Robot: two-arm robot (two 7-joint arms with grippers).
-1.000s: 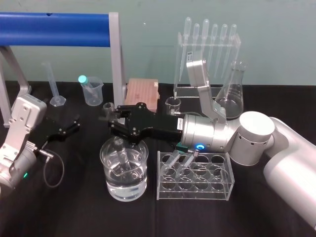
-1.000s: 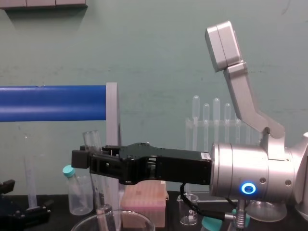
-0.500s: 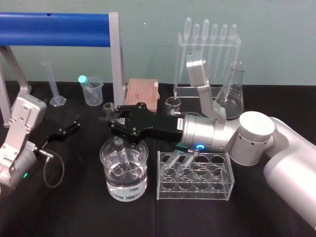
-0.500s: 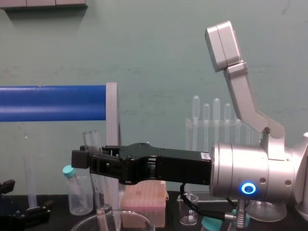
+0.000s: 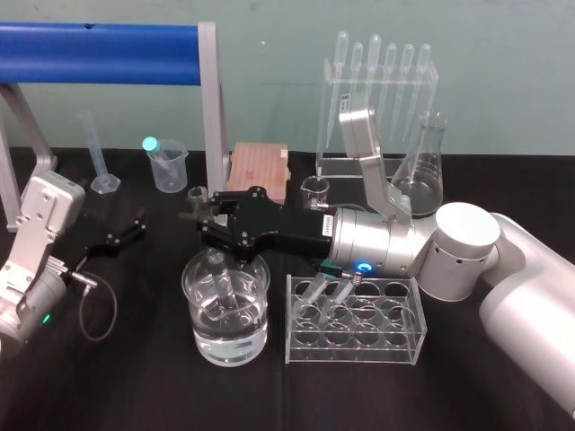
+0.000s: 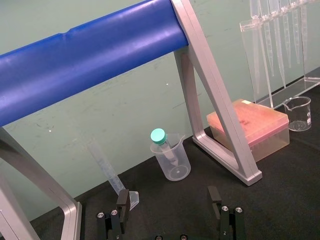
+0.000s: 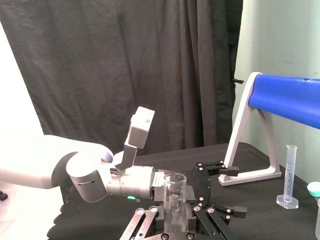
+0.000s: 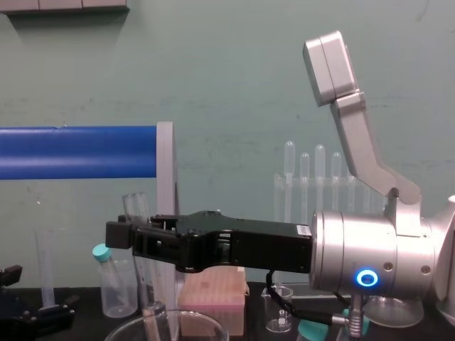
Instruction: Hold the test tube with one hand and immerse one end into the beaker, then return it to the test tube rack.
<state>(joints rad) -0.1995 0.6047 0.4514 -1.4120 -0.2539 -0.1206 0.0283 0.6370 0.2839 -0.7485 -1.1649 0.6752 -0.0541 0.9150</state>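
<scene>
You get no legible text here. The white sticker behind the right gripper has print too small to read, and the graduated cylinder shows no readable numbers.

- The right arm was built of thick, rounded white-silver segments, and its silver wrist carried a glowing blue ring.
- The right end effector was black and screw-studded, with a small white label.
- A grey boxy bracket topped that wrist.
- The left arm was silver, with a green light, a looped black cable and a black left end effector.
</scene>
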